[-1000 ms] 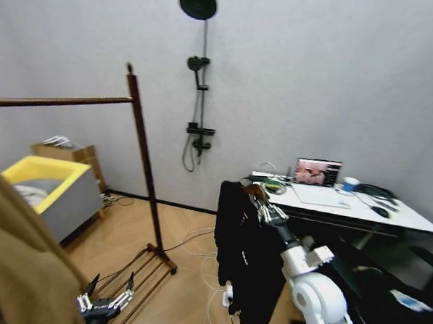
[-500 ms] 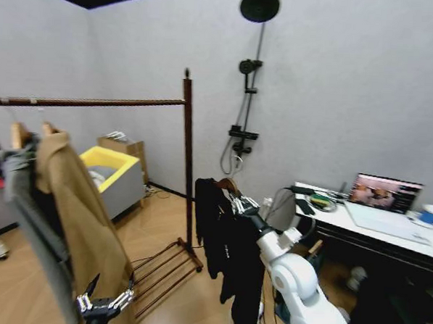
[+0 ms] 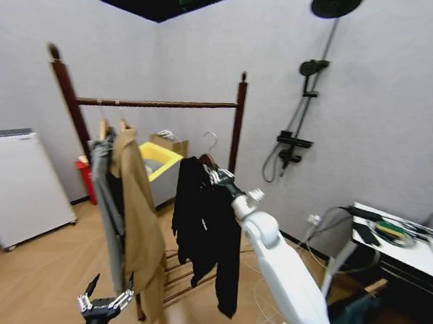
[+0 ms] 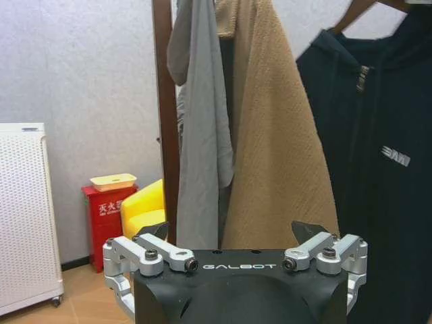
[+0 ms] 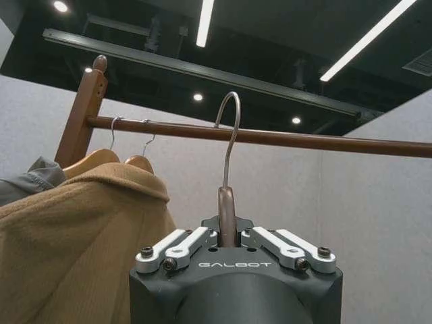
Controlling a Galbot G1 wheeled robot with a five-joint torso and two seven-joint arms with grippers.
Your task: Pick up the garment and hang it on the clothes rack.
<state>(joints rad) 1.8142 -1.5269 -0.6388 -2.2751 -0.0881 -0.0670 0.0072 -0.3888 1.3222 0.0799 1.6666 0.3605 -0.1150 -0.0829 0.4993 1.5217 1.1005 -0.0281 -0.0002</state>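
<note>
Two tools appear. Right tool, at the end of the white arm reaching toward 11 o'clock in the head view, is clamped on the neck of the wooden hanger that carries the black jacket; the jacket hangs free in the air, its hem clear of the floor. Metal hook stands upright; in the right wrist view its curve crosses the top rail, and whether it touches cannot be told. In the head view the hook sits below the rail of the clothes rack, near the right-hand post.

Tan coat and grey garment hang together at the left end of the rail, at 9 o'clock from the jacket; bare rail lies open between their hangers and the right post. A narrow gap separates the jacket's sleeve edge from the tan coat.

Left tool hangs low at 7 o'clock in the head view, fingers spread wide, holding nothing, just before the tan coat's hem.
</note>
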